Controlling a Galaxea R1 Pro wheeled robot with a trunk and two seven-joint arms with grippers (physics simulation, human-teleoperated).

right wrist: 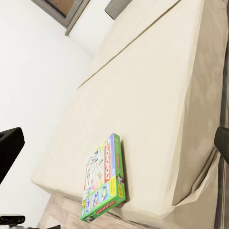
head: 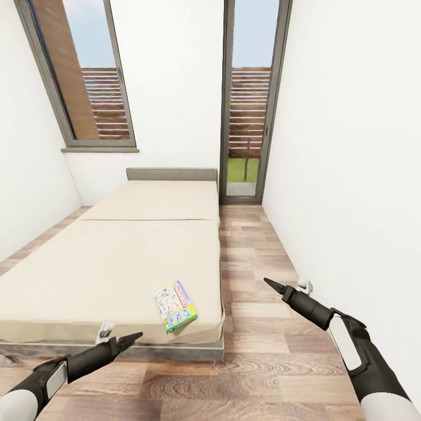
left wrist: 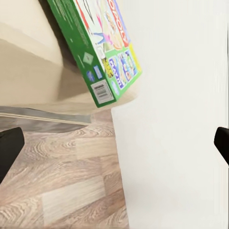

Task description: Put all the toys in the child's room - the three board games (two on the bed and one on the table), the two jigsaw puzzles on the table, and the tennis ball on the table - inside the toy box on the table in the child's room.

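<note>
One board game (head: 175, 306), a flat green box with busy print and a red band, lies on the beige bed (head: 117, 257) at its near right corner, slightly overhanging the edge. It also appears in the left wrist view (left wrist: 107, 52) and the right wrist view (right wrist: 104, 179). My left gripper (head: 135, 337) hovers low before the bed's foot, left of the box, with its fingers (left wrist: 7, 150) wide apart and empty. My right gripper (head: 269, 283) hangs over the floor right of the bed, fingers (right wrist: 7, 148) also spread. The table, toy box, jigsaw puzzles and tennis ball are out of view.
A grey headboard (head: 171, 173) stands against the far wall between a tall window (head: 88, 76) and a glass door (head: 245, 117). A strip of wood-plank floor (head: 257, 351) runs between the bed and the white right wall (head: 362, 175). The small white object (head: 305, 286) before that wall is part of my right wrist.
</note>
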